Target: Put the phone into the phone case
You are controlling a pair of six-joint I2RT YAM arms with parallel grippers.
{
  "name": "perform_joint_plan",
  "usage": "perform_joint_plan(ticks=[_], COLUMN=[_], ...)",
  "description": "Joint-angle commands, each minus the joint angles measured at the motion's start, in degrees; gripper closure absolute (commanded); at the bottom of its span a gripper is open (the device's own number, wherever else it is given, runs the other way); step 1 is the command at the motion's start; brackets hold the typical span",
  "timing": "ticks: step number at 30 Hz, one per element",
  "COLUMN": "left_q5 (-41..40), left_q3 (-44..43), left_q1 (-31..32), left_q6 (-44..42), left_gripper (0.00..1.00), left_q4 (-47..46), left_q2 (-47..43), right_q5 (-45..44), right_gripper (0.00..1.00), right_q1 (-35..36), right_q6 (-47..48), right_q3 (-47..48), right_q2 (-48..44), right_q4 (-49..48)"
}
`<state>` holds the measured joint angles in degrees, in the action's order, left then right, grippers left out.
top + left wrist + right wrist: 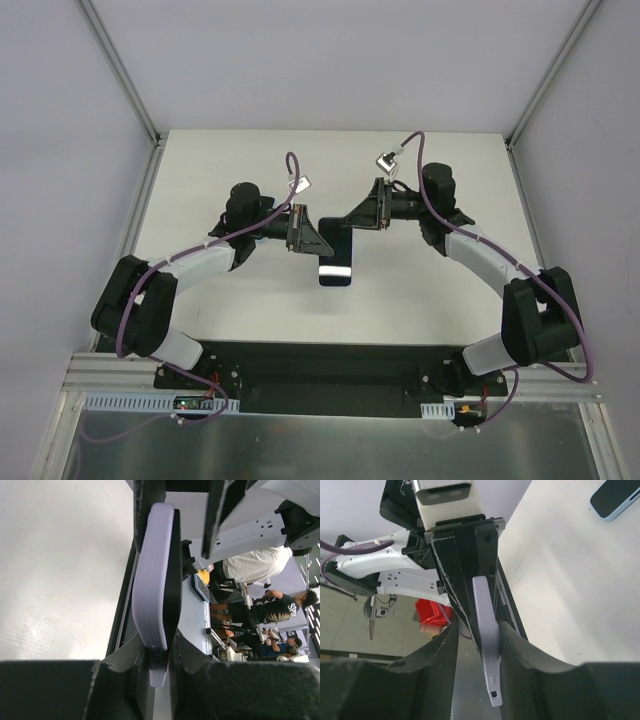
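The phone case (pixel 152 580) is lavender outside and dark inside, and it hangs edge-on in the air between both arms. My left gripper (pixel 159 652) is shut on one end of it, both pads pressed on its faces. The other end of the phone case (pixel 487 630) sits inside my right gripper (pixel 477 640), which is open: one finger (pixel 520 645) touches the case and the other stands off it with a gap. The phone (pixel 615 497), dark with a pale blue rim, lies flat on the table (pixel 430 290). In the top view the phone (pixel 336 268) lies partly hidden under the left arm's wrist.
White walls and aluminium posts enclose the white table on three sides. The black base plate (pixel 330 365) with both arm mounts runs along the near edge. Cables loop above each wrist.
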<state>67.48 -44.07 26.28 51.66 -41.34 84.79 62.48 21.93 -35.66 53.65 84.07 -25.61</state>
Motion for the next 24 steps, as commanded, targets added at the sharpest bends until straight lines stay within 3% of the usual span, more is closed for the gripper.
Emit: perform_joint_plan(ticks=[1,5,8,9,10,12,13,17,20,24], left_q5=[-2.4,-3.5,-3.9,-3.9,-4.3,-4.7,-5.0,-6.5,-5.4,-3.9], left_q3=[-2.6,-2.6,-2.6,-2.6,-2.6,-2.2,-1.9,-0.2,-1.0,-0.6], left_q1=[0.2,0.2,0.2,0.2,0.1,-0.5,-0.9,-3.0,-3.1,-3.1], left_q6=[-0.5,0.3,1.6,1.6,1.6,1.4,1.3,0.9,1.0,3.4], left_gripper=[1.0,1.0,1.0,1.0,0.99,0.9,0.74,0.52,0.46,0.52], left_q4=[-2.1,-2.9,-4.4,-4.4,-4.4,-4.1,-3.9,-3.9,-4.1,-7.8], left_q2=[0.5,0.5,0.1,-0.3,-0.7,-2.0,-2.6,-5.8,-6.3,-5.3], right_q5=[3.4,3.8,3.8,4.0,4.2,4.7,4.8,5.7,6.3,4.7], right_gripper=[0.55,0.57,0.71,0.84,0.89,0.98,0.99,0.98,0.99,0.99], right_q1=[1.0,1.8,2.0,1.9,2.0,2.0,2.0,2.6,3.6,4.7], right_q6=[0.8,1.4,1.1,1.1,1.1,2.2,2.7,5.5,7.3,9.6], right_q3=[0.0,-1.5,-2.2,-2.2,-1.7,-1.1,-0.6,-1.2,-1.6,-1.8], right_q2=[-2.1,-2.6,-3.7,-4.4,-4.8,-5.5,-5.6,-7.2,-8.4,-9.8], right_q4=[-1.0,-0.1,0.0,0.1,0.9,2.5,4.8,7.6,9.8,12.9])
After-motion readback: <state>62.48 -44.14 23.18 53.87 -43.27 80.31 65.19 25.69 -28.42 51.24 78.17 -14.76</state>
